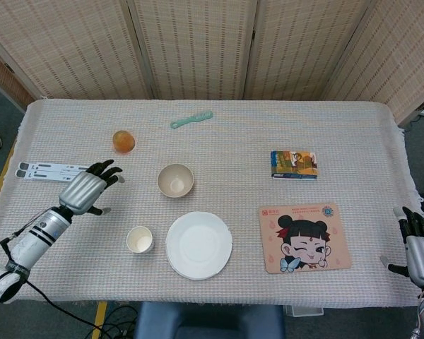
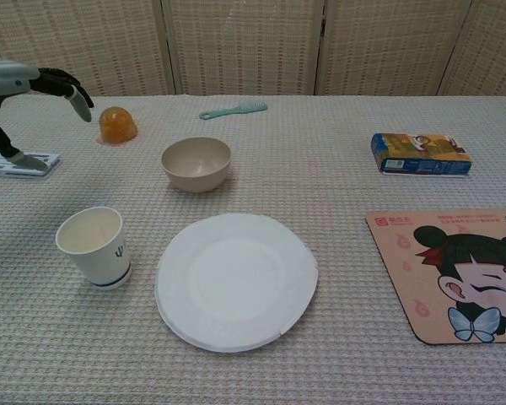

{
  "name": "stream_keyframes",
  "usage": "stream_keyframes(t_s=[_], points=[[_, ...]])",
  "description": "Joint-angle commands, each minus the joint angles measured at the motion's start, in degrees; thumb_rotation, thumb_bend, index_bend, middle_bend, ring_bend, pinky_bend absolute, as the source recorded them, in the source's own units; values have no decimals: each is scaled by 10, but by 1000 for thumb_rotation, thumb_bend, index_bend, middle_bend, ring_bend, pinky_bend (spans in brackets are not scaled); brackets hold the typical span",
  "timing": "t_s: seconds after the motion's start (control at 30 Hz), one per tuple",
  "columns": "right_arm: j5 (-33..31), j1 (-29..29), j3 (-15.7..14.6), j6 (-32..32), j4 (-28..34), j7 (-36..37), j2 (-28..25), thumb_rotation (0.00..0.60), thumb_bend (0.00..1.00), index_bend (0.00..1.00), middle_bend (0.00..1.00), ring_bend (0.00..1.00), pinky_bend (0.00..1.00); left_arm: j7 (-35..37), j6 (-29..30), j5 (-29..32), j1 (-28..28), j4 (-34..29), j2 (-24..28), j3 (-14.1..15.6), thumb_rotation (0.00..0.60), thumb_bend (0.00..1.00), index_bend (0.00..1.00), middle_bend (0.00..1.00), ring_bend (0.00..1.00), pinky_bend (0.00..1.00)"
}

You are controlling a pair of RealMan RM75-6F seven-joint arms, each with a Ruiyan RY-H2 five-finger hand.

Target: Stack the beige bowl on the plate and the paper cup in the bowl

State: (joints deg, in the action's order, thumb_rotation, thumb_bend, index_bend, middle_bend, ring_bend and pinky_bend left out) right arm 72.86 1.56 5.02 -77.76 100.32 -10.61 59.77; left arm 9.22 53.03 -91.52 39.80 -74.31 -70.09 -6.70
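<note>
A: Head view: left hand [image 1: 83, 189] over tabletop [image 1: 233, 141], fingers [image 1: 107, 169] apart, empty, aimed at bowl [image 1: 175, 179] behind plate [image 1: 199, 244]. Right hand [image 1: 418, 244] idle, fingers apart.

B: Chest view: cup [image 2: 93, 247] left of plate, upright, ready for stacking.

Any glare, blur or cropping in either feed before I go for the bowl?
Head view: even light, no glare, beige bowl and plate sharp; right robot hand sits at the frame edge. Chest view: soft shadows, paper cup crisp; left robot hand partly cropped at the left edge.
</note>
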Motion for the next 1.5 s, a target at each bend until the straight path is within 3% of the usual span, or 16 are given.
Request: stream_keyframes(t_s=[0.03,0.7,1.1,1.5], points=[[-8,6,3,10,-7,12,-4,600,190,0,0,0,0,16,-12,-3,23,28,-26,-1,600,182,325,199,29,172],[-27,20,4,45,-26,67,-21,600,190,0,0,0,0,91,-32,-18,112,209,-185,19,600,182,378,203,27,171],[-44,25,5,61,-36,86,-29,600,190,0,0,0,0,139,-33,-22,137,299,-240,42,600,182,411,203,27,171],[-48,26,4,65,-40,100,-34,600,190,0,0,0,0,157,-22,-26,154,345,-274,57,600,193,473,204,27,171]])
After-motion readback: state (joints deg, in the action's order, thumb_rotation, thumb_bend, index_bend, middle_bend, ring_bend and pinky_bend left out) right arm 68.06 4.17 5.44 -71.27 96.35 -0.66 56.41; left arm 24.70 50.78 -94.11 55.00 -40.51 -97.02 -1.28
